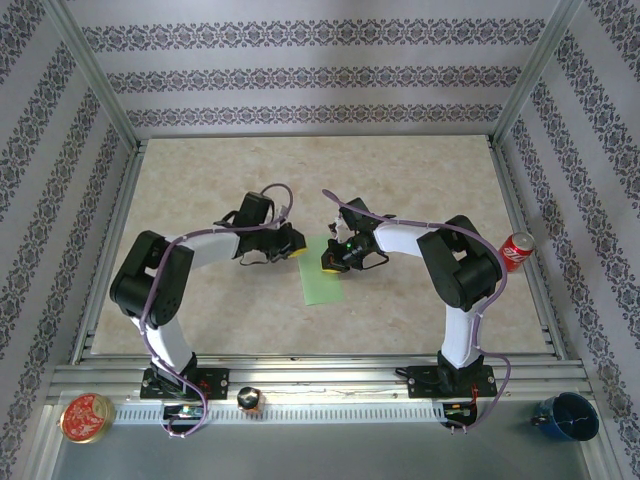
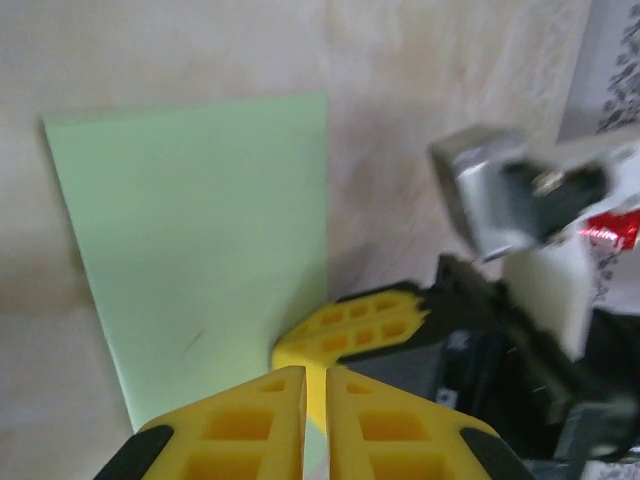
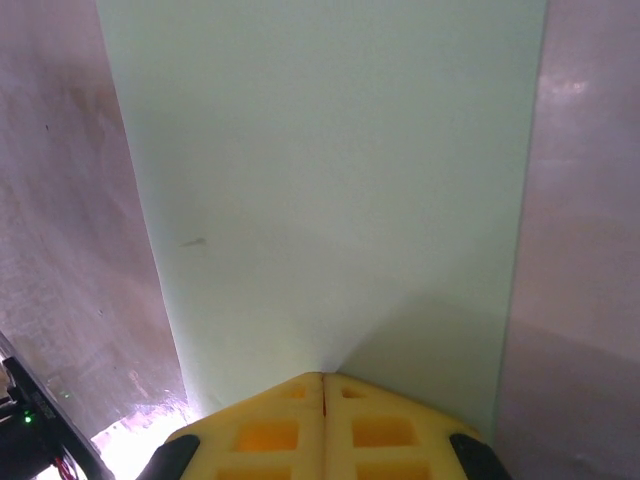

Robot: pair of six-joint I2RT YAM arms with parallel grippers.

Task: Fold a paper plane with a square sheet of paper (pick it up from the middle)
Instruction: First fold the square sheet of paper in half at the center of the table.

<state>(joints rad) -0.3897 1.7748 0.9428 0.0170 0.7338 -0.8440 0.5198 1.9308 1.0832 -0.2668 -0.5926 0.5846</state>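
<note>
The desk [image 1: 420, 180], a broad marbled beige surface, is taken up near its middle by the square sheet of paper [image 2: 200, 240], which lies flat just ahead of both arms and between their wrists. Its outline is seen as longer than it is wide, so it is judged to be folded once in half, though no crease can be made out. The pale-green sheet is judged to be very light, thin and limp: it would be expected to sag when lifted by one edge, to slide easily over the smooth desk if pushed, and to be creased or torn by a careless pinch. A hold is best taken at the middle of an edge, as the task asks, so that both halves hang evenly; a corner hold would be likely to let it twist. Because it lies flat, an edge would first have to be raised or dragged before anything could be slipped beneath it. The right end effector [image 3: 322, 395] is seen pressed together, its tips set on the sheet about midway along its length; whether the paper is pinched or merely pressed down cannot be told. The left end effector [image 2: 305, 420] is held just beside it, its fingers drawn together but for a thin slit, with nothing between them.
</note>
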